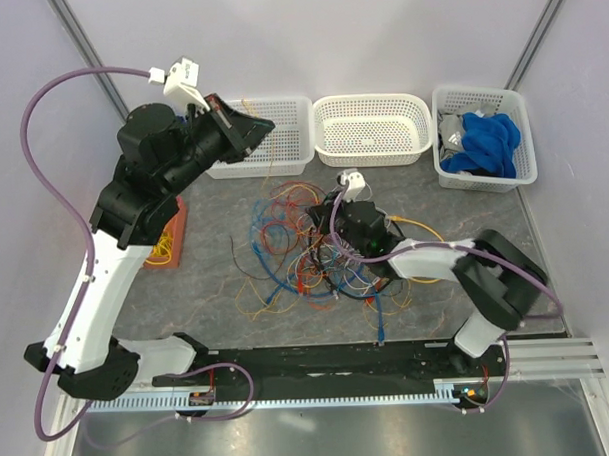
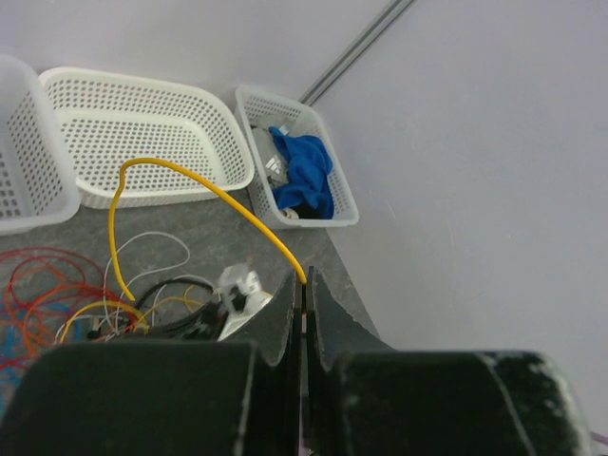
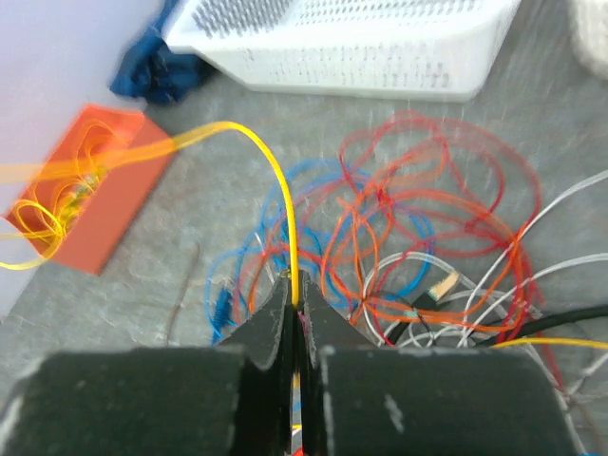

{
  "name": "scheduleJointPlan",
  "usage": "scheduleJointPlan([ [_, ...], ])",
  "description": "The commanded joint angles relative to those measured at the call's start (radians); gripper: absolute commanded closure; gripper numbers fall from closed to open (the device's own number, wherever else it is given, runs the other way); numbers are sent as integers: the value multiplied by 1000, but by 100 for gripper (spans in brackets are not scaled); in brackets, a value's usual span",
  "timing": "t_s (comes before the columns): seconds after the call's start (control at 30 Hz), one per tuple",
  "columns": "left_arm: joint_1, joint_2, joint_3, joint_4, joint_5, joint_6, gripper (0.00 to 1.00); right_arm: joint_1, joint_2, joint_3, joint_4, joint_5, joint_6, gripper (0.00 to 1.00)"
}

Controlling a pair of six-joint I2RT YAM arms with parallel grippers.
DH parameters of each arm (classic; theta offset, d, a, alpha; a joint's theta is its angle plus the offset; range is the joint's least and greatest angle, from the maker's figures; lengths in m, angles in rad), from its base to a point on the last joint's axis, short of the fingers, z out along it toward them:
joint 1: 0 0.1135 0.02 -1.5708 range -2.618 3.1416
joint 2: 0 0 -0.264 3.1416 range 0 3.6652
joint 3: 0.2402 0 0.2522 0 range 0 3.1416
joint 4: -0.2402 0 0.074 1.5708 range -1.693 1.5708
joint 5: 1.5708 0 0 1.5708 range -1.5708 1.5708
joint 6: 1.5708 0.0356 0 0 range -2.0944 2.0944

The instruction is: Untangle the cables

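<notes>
The cables [image 1: 300, 250] lie in a jumble of red, orange, blue, white and yellow wires on the grey tabletop. My left gripper [image 1: 247, 128] is raised over the left basket, shut on a yellow cable [image 2: 161, 167] that arcs down into the pile. My right gripper [image 1: 320, 223] is held above the jumble. Its jaws [image 3: 295, 296] are shut on a yellow cable [image 3: 277, 185] that curves away to the left. Red and orange loops [image 3: 427, 218] and blue wire [image 3: 237, 285] spread just beyond its fingertips. A black cable [image 3: 570, 318] runs off to the right.
Three white baskets [image 1: 271, 139] [image 1: 371, 131] [image 1: 482, 142] line the far edge; the right one holds a blue cloth [image 1: 487, 142]. An orange box [image 1: 171, 233] with coiled yellow wire lies at the left, by the left arm. Walls close in on both sides.
</notes>
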Motion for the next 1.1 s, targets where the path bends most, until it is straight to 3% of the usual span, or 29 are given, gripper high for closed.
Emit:
scheduleJointPlan([
  [0.0, -2, -118, -158, 82, -64, 13, 98, 2, -240, 117, -175, 59, -68, 100],
  [0.03, -2, -138, -195, 96, -74, 13, 98, 0, -307, 146, -296, 65, -78, 100],
  [0.1, 0, -205, -311, 152, -111, 14, 90, 2, -364, 241, -404, 79, -112, 100],
  [0.13, 0, -227, -354, 179, -128, 16, 80, 2, -405, 278, -513, 85, -123, 100],
  [0.23, 0, -316, -523, 280, -147, 16, 71, 2, -438, 436, -713, 79, -151, 100],
  [0.3, 0, -347, -630, 321, -150, 13, 58, 2, -455, 520, -771, 75, -160, 100],
  [0.33, 0, -373, -661, 349, -156, 4, 44, 2, -460, 539, -835, 76, -158, 100],
  [0.5, 0, -421, -812, 378, -196, -16, 1, 0, -475, 635, -961, 81, -169, 100],
  [0.77, 0, -474, -933, 455, -197, -16, 0, 2, -516, 638, -1015, 85, -183, 100],
  [0.87, -2, -511, -1017, 651, -107, 34, 0, 2, -524, 652, -1045, 59, -163, 100],
  [0.9, -2, -525, -1083, 811, -78, 57, 0, 2, -527, 657, -1053, 55, -157, 100],
  [0.93, -2, -530, -1122, 894, 17, 60, 0, 2, -527, 666, -1067, 47, -149, 100],
  [1.07, -10, -496, -1272, 1234, 122, 51, 0, 2, -529, 700, -1107, 24, -105, 100],
])
